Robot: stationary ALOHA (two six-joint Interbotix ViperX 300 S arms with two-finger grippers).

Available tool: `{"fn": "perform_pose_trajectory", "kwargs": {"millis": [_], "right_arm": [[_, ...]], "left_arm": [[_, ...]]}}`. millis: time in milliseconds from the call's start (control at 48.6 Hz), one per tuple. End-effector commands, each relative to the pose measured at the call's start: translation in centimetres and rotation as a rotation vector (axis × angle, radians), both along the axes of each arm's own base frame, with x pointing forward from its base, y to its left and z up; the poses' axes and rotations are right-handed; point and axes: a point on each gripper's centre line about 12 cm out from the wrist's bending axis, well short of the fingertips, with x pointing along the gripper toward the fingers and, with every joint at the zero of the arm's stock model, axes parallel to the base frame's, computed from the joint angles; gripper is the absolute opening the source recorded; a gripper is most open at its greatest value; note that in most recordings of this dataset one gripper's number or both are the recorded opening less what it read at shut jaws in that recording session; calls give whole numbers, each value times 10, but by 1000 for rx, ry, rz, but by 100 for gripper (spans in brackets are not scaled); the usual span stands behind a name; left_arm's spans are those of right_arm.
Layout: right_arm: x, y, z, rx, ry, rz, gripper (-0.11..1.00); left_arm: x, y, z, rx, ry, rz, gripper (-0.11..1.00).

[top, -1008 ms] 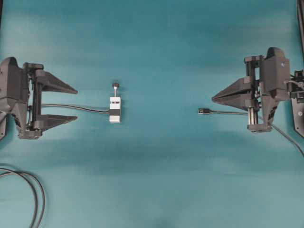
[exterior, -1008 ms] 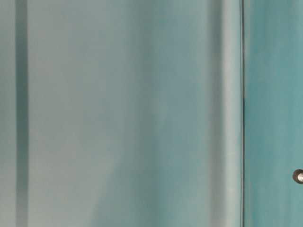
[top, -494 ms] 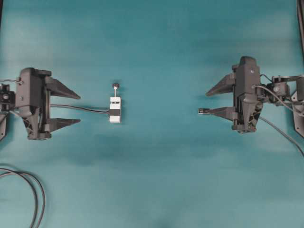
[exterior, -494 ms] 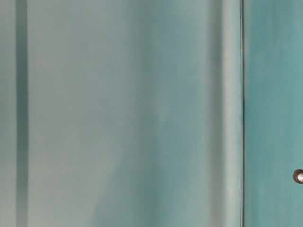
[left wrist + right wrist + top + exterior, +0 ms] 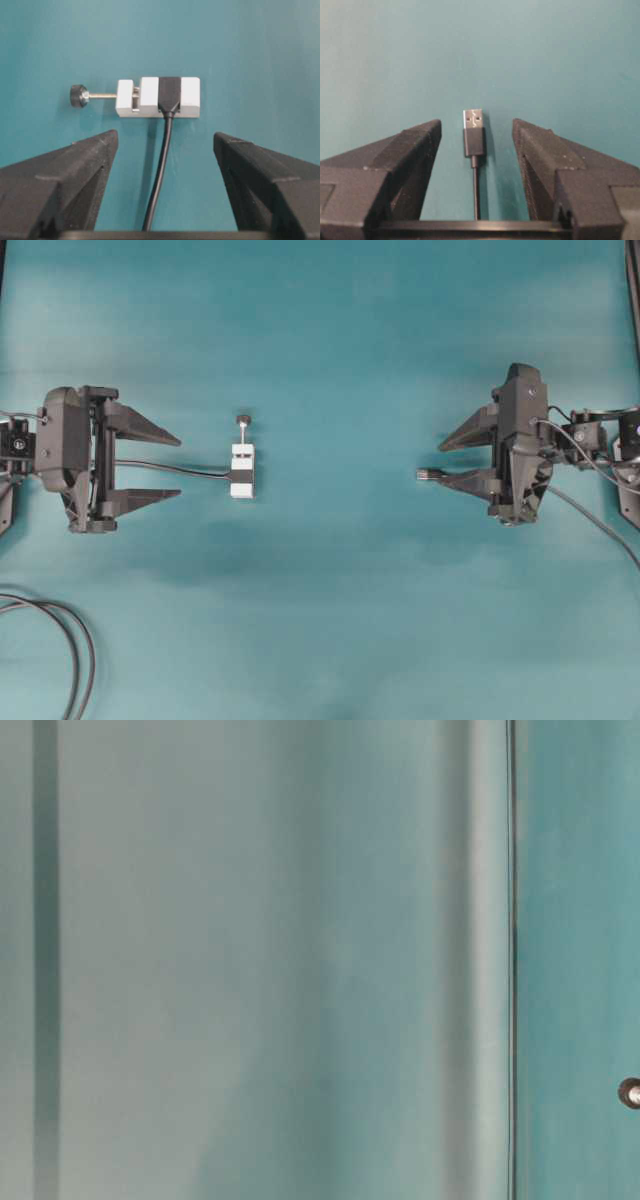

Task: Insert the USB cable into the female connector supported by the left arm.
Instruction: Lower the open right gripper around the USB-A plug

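You are at the very start here: nothing is gripped and nothing is plugged in. Your left gripper (image 5: 180,466) stands spread wide and empty, and the female connector (image 5: 242,471) lies on the teal table (image 5: 330,620) a short way ahead of its fingertips, centred between them, with its own lead (image 5: 161,170) running back through the gap between the fingers. Your right gripper (image 5: 440,461) is also spread and holds nothing; the USB cable (image 5: 474,135) lies flat on the table between its two fingers, touching neither, with the silvery plug end pointing away from the wrist toward the connector. In the overhead view the plug and the connector are well apart, with bare table between them. Still to do, by my reading: close the left fingers on the white block to steady it, close the right fingers on the plug, bring the two together, line them up and push in. By count: two grippers, one connector block with one screw knob (image 5: 78,95), one loose USB plug, and one looped pair of dark cables (image 5: 70,650) at the table's near left edge. The table-level view shows blurred teal surfaces and a small round metal piece at the right edge.
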Motion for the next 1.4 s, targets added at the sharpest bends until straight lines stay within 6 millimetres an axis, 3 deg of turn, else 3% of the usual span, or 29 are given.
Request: {"fn": "perform_pose_trajectory", "kwargs": {"millis": [0,370,679,947,1379], "right_arm": [[4,0,0,1,-9,1,61],[6,0,-15,14,16,-4,60],[6,0,-15,15,16,-4,58],[6,4,-16,15,19,11,47],[8,9,-28,30,61,19,46]], "left_arm": [[3,1,5,14,-33,-3,85],[0,1,-8,14,-6,-1,84],[4,2,-6,15,-35,2,85],[5,4,-8,14,-30,8,84],[7,8,-6,17,-39,24,84]]}}
